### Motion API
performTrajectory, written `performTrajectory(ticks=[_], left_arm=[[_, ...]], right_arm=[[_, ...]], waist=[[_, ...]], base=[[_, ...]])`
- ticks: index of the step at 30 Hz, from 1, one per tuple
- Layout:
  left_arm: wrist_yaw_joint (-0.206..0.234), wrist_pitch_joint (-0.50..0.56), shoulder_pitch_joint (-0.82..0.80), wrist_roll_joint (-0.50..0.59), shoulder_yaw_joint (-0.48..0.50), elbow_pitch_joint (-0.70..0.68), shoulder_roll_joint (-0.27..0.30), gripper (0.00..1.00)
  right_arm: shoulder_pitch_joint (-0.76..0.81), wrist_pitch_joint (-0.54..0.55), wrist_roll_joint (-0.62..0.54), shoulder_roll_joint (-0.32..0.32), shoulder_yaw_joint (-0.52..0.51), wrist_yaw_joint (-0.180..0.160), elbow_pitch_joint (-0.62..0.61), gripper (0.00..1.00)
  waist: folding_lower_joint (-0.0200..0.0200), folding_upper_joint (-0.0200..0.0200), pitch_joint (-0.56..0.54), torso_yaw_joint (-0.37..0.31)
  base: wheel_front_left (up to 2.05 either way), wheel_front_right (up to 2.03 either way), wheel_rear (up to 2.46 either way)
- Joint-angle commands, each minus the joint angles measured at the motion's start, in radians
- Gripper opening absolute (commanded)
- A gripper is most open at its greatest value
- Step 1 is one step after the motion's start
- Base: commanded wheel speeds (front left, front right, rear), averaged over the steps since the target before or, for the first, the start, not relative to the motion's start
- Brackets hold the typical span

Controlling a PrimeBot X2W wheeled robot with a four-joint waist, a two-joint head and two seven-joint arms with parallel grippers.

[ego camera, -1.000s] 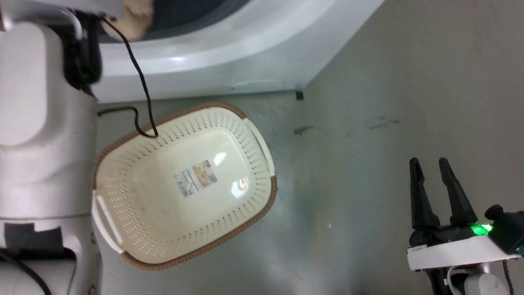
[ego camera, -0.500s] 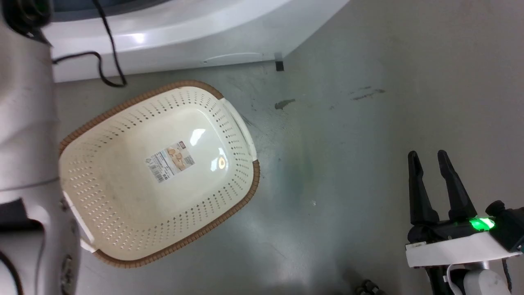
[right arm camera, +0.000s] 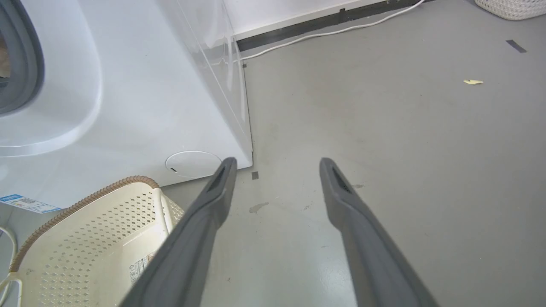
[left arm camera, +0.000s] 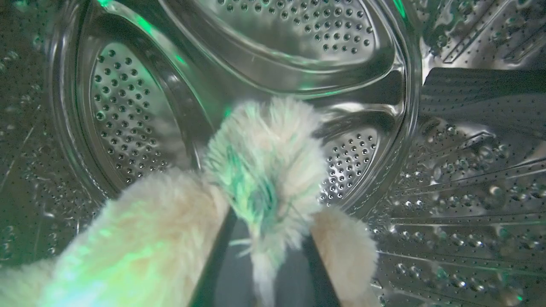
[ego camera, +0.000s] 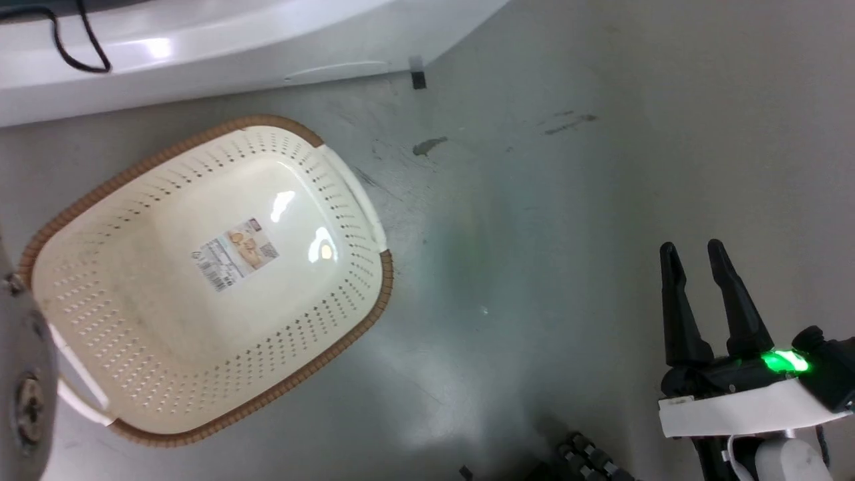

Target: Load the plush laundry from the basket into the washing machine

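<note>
In the basket (ego camera: 347, 267), an illegible label (ego camera: 235, 252).

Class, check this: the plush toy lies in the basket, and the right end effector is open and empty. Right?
No: the left wrist view shows the plush toy inside the steel drum; the basket holds only its label sticker. The right end effector is open and empty.

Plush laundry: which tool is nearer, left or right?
Left. Left tool is in the drum, plush laundry between its fingers; right tool hangs open over the floor outside the washing machine.
</note>
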Motion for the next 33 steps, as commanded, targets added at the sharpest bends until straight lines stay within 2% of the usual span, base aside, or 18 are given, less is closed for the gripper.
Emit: performTrajectory(ticks=[1, 7, 19, 27, 28, 29, 30, 33], left_arm=[[0.0, -0.003, -0.032, 0.011, -0.001, 0.003, 0.014, 0.0], [0.004, -0.005, -0.084, 0.015, 0.002, 0.016, 0.04, 0.0], [0.001, -0.008, -0.187, 0.016, -0.013, 0.057, 0.05, 0.0], [-0.005, 0.024, -0.221, -0.001, -0.028, 0.203, 0.04, 0.0], [-0.006, 0.032, -0.224, -0.003, -0.032, 0.22, 0.036, 0.24], [-0.008, 0.035, -0.229, -0.002, -0.037, 0.233, 0.033, 0.55], [-0.008, 0.038, -0.233, -0.004, -0.039, 0.247, 0.03, 1.0], [-0.011, 0.036, -0.238, -0.008, -0.047, 0.284, 0.02, 1.0]], right_arm=[[0.009, -0.004, 0.007, 0.0, 0.007, -0.001, -0.008, 1.0], [0.022, -0.004, 0.016, 0.0, 0.015, -0.001, -0.02, 1.0], [0.042, -0.004, 0.024, 0.0, 0.024, -0.001, -0.045, 1.0], [0.037, -0.004, 0.023, 0.0, 0.012, -0.001, -0.044, 1.0], [0.036, -0.004, 0.022, 0.0, 0.01, -0.001, -0.044, 1.0], [0.033, -0.004, 0.02, 0.0, 0.01, -0.001, -0.043, 1.0], [0.031, -0.004, 0.019, 0.0, 0.009, -0.001, -0.041, 1.0], [0.022, -0.004, 0.015, 0.0, 0.002, -0.001, -0.036, 1.0]], waist=[[-0.0001, -0.0001, 0.015, -0.016], [-0.0001, -0.0001, 0.037, -0.038], [-0.0001, -0.0001, 0.086, -0.047], [-0.0001, -0.0001, 0.098, -0.03], [-0.0001, -0.0001, 0.098, -0.026], [-0.0001, -0.0001, 0.099, -0.022], [-0.0001, -0.0001, 0.099, -0.019], [-0.0001, -0.0001, 0.093, -0.006]], base=[[0.0, 0.0, 0.0], [0.0, 0.0, 0.0], [0.0, 0.0, 0.0], [0.0, 0.0, 0.0], [0.0, 0.0, 0.0], [0.0, 0.0, 0.0], [0.0, 0.0, 0.0], [0.0, 0.0, 0.0]])
